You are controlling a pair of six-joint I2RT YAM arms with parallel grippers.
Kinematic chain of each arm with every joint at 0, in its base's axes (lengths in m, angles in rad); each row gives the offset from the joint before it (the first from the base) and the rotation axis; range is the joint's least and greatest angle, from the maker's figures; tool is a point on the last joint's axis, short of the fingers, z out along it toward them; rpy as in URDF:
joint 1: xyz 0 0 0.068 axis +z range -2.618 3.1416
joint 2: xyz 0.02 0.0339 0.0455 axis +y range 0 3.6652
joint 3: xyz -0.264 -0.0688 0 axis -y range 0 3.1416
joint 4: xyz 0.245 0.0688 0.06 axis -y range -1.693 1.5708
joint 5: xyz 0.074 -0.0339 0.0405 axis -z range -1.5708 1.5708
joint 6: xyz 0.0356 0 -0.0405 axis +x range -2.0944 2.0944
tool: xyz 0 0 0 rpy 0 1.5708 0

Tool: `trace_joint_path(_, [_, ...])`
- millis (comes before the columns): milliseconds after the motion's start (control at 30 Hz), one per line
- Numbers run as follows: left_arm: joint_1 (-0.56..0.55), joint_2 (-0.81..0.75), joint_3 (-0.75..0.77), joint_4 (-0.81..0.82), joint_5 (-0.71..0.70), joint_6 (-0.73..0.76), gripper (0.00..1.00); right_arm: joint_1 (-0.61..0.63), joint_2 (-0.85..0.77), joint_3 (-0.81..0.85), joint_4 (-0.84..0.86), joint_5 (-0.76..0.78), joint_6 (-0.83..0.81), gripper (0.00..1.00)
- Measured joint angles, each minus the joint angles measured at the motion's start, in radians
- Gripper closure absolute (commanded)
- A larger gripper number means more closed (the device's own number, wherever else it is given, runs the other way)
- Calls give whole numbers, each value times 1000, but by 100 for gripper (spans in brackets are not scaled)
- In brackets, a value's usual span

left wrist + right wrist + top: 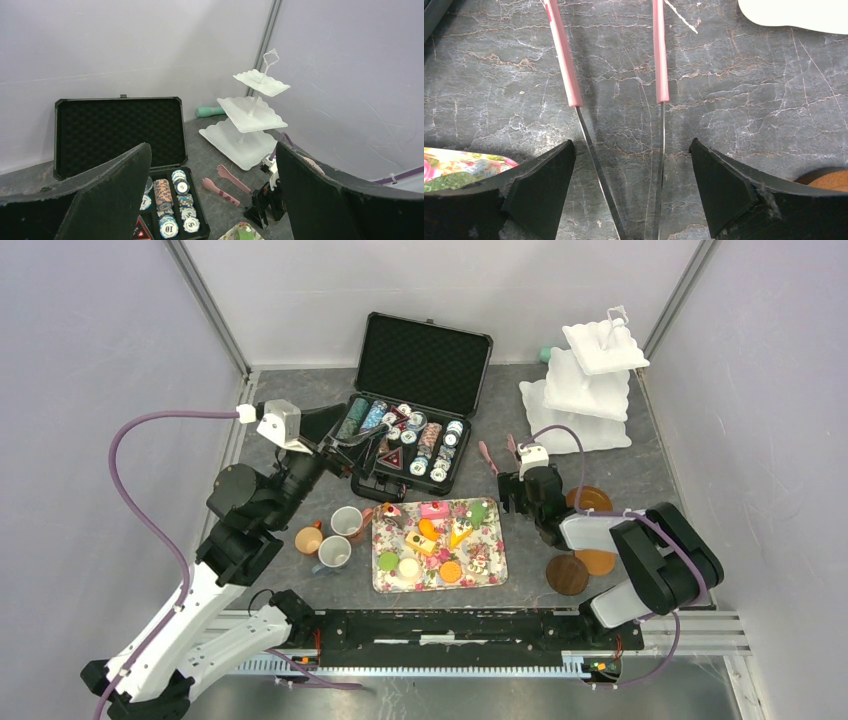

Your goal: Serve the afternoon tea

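Hovering low over the dark marbled tabletop [764, 100] with the right gripper [631, 150], spreading the black fingers about as wide as possible, straddling both arms of the pink-tipped steel tongs [566, 65] and gripping nothing. Probably preparing to take up the tongs as the serving tool. Needing, on that reading, a straight descent while keeping both thin metal arms inside the pads, centring between them rather than crowding the left arm, and closing only far enough for a firm hold without pinching the tips fully together. Watching the converging bare-metal end nearest the wrist, likely springy and prone to sliding on the smooth stone. Holding the left gripper [213, 150] raised above the open black foam-lined case [425, 360] of striped poker chips, likewise open and empty, facing the white three-tier serving stand [252, 115]. Leaving the small colourful toy cakes and macarons [435, 535] on the floral rectangular tray [500, 540] at the near middle of the table, with the three small mugs [347, 522] just to its left, all well apart from the stand in the far right corner.
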Motion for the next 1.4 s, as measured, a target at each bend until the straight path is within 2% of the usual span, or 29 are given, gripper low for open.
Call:
trace_joint_path(333, [0,-2,0,0,0,0,0,2,2,2,1,-29,-6,32])
trace_joint_path(633, [0,1,0,0,0,0,0,2,-44,2,-68,-42,-35,43])
trace_joint_path(667, [0,1,0,0,0,0,0,2,-53,2,-78,-42,-39,42])
trace_joint_path(733, [0,2,0,0,0,0,0,2,-69,2,-86,-42,-47,24])
trace_joint_path(767, [1,3,0,0,0,0,0,2,-74,2,-85,-42,-51,18])
trace_joint_path(933, [6,3,0,0,2,0,0,-1,-48,2,-73,-45,-53,14])
trace_joint_path(1100, [9,6,0,0,3,0,0,-2,23,24,2,-58,-39,19])
trace_joint_path(1267, [9,7,0,0,4,0,0,-2,74,55,39,-69,-37,34])
trace_joint_path(1400, [9,7,0,0,5,0,0,-2,74,55,41,-80,-34,41])
